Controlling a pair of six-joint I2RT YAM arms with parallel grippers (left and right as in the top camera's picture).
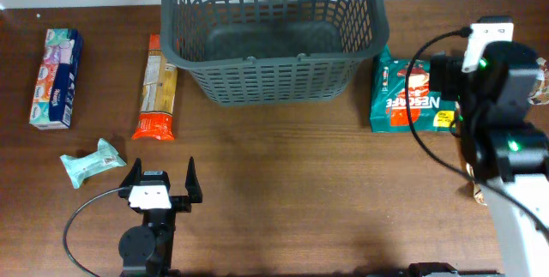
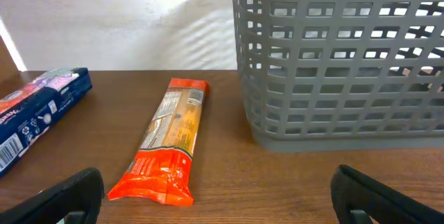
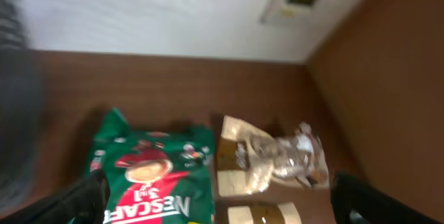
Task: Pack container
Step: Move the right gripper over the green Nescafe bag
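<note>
Overhead view: I see the basket (image 1: 274, 80) at the far middle of the table (image 1: 283, 191); the frame edge cuts off its far rim.
Hidden: from above, the right arm (image 1: 502, 97) covers its own claw and one end of the green coffee bag (image 1: 403, 97), which lies just right of the basket.
Blurred: my right wrist view is soft. I cannot read the print on the pale snack packets (image 3: 270, 158) lying beside the green coffee bag. I also cannot identify a dark smear at the left edge.
Basket contents: only its bare grey floor shows inside.
Left claw (image 1: 161, 178): fingers spread wide with nothing between them, at the near table edge, pointing toward the basket and well apart from it.
Right claw (image 3: 222, 207): only two finger ends show, at the bottom corners of the wrist view. They stand wide apart, gripping nothing, with the green coffee bag ahead.
Left of basket: the orange packet (image 1: 159, 88) lies just beside it, the blue tissue pack (image 1: 57, 78) farther left, and the small mint packet (image 1: 93, 160) near the left claw.
</note>
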